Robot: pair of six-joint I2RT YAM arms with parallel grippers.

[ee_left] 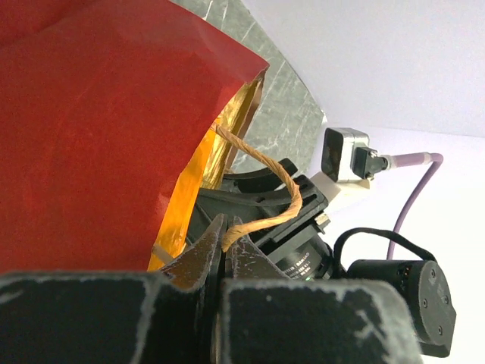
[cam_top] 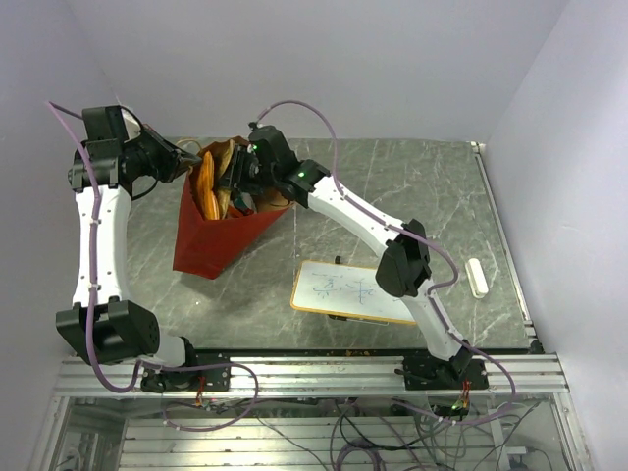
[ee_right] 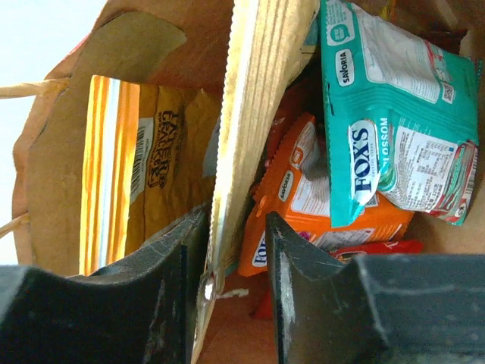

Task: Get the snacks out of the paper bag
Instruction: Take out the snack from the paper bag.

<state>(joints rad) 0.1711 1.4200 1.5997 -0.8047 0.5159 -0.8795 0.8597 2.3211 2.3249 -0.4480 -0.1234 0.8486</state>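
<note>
1. Your left tool is pinched shut on the string handle of the paper bag, which lies on the counter.
2. Your right tool stands partly open astride a tan snack packet's crimped edge, gripping nothing.
3. The snacks sit inside. The teal packet is probably light and slippery, so pinch its sealed edge.

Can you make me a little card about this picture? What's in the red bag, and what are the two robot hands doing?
bag: red paper bag, mouth open, on the grey table
left gripper: shut on the bag's string handle
right gripper: open, inside the bag, a tan snack packet's crimped edge between its fingers
snacks inside: big orange-tan chip bag, teal packet, orange packet, red packet
snacks taken out: none seen
also on table: whiteboard, small white bar
</note>
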